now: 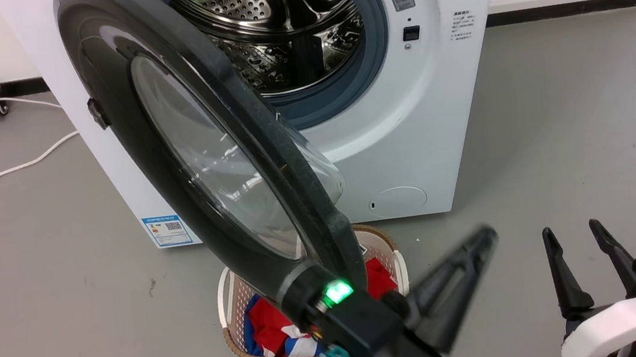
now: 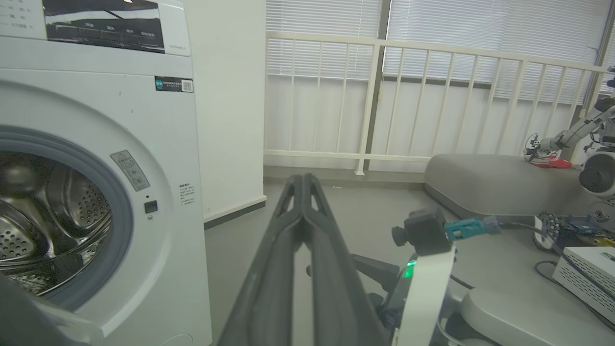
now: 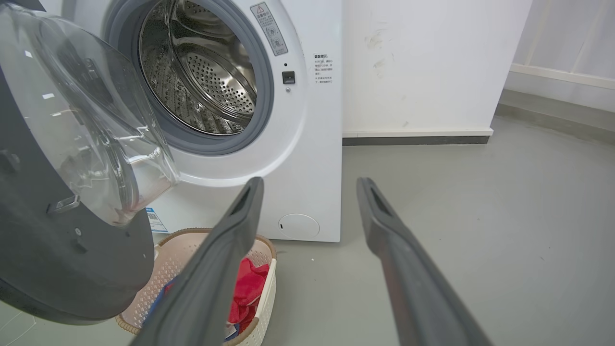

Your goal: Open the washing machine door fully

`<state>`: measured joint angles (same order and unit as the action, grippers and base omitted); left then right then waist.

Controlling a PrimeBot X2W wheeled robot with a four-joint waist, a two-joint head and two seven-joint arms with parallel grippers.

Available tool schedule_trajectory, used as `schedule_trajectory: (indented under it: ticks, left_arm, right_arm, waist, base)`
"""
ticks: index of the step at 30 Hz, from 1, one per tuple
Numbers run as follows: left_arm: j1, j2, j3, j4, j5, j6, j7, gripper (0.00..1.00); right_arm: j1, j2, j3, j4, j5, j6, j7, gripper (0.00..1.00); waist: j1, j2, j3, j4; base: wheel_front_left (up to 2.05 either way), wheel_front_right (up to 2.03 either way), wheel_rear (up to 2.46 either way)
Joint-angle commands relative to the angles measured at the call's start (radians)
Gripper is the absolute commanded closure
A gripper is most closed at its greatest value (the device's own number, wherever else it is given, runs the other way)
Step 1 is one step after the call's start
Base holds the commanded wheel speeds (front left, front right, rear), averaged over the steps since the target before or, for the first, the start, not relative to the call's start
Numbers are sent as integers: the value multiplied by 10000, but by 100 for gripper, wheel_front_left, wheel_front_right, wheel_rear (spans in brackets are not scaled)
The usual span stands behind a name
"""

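- Head view: the washing machine door (image 1: 123, 123) stands swung out from the washing machine (image 1: 411, 149). It slants from upper left to lower centre, and the drum (image 1: 272, 2) is uncovered.
- The left gripper (image 1: 482, 239) angles up and right from bottom centre, beside the door's lower edge. The left wrist view shows its fingers pressed together on nothing.
- The right gripper (image 1: 572, 230) sits lower right, fingers pointing up and spread apart, holding nothing.
- A laundry basket (image 1: 226, 293) sits on the floor (image 1: 559, 112) beneath the door.
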<state>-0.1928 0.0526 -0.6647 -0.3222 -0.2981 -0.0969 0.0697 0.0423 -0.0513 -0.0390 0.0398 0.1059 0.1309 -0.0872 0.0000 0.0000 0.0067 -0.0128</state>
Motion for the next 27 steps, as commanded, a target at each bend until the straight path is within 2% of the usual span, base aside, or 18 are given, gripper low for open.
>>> schedule_trajectory:
  ticks: [1,6,16,27]
  left_arm:
    - [159,-7,-114,98,-45,-32,128,100]
    - [780,73,-658,855,-223,-1,292,100]
    - [150,94,335,3172,36,978,-565,100]
    - [-426,6,737,4539,-403,1704,-1101,100]
  right_arm:
    - [105,21,-22,-41,54,-2,9,0]
    - [36,21,-22,-103,69,-2,58,0]
    - [-197,20,77,22,-7,-2,77,0]
    - [-255,20,169,160,80,-2,108,0]
  waist:
    - [0,0,27,4]
    - [0,0,184,-23]
    - [0,0,378,-173]
    - [0,0,418,-326]
  base:
    - [0,0,0]
    - [0,0,0]
    - [0,0,0]
    - [0,0,0]
